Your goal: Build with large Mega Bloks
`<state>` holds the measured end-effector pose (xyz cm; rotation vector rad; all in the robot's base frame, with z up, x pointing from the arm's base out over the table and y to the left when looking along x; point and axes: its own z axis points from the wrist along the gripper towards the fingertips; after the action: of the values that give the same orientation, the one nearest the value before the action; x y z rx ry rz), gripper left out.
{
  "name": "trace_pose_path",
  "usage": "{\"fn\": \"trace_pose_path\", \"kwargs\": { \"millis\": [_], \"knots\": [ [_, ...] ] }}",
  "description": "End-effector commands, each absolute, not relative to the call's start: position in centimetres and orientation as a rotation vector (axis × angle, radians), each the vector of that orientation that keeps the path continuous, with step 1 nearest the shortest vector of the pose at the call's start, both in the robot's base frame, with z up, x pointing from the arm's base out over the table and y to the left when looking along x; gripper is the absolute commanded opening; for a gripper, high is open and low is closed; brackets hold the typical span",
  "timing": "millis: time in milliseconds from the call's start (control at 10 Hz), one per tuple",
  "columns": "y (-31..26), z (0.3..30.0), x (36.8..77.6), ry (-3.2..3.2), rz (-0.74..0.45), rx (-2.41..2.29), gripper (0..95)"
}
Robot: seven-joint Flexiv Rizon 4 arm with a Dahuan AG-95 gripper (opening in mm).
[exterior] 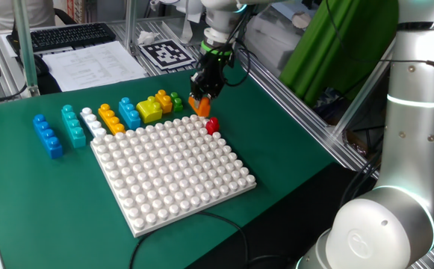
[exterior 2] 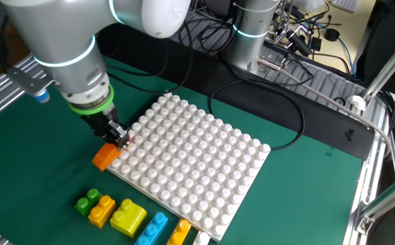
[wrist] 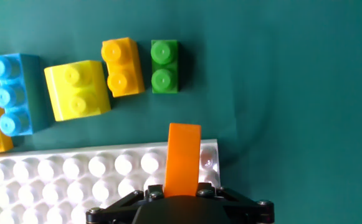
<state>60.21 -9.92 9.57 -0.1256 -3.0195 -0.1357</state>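
Note:
My gripper (exterior: 205,88) is shut on an orange brick (exterior: 200,105) and holds it, tilted, low at the far corner of the white studded baseplate (exterior: 173,173). In the hand view the orange brick (wrist: 184,158) sticks out from my gripper (wrist: 184,191) over the plate's corner edge. In the other fixed view the brick (exterior 2: 105,156) hangs just off the plate's edge under my gripper (exterior 2: 113,135). A red brick (exterior: 212,125) sits on that corner of the plate. Green (wrist: 164,66), orange-yellow (wrist: 123,66), yellow (wrist: 76,90) and blue (wrist: 9,93) bricks lie on the mat beyond the plate.
Further bricks lie in the row along the plate's far edge: orange (exterior: 110,118), white (exterior: 91,122), teal (exterior: 72,125) and blue (exterior: 47,136). A black cable (exterior 2: 279,102) runs over the mat beside the plate. Papers (exterior: 90,63) and a marker tag (exterior: 166,52) lie behind the mat.

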Motion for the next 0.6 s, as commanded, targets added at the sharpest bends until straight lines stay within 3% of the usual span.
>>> {"fn": "trace_pose_path", "kwargs": {
  "millis": [100,600],
  "knots": [
    [-9.7,9.4,60.0,-3.024,-0.137,-0.128,0.0],
    [-8.7,9.8,59.7,-3.025,-0.133,-0.158,0.0]
  ]
}}
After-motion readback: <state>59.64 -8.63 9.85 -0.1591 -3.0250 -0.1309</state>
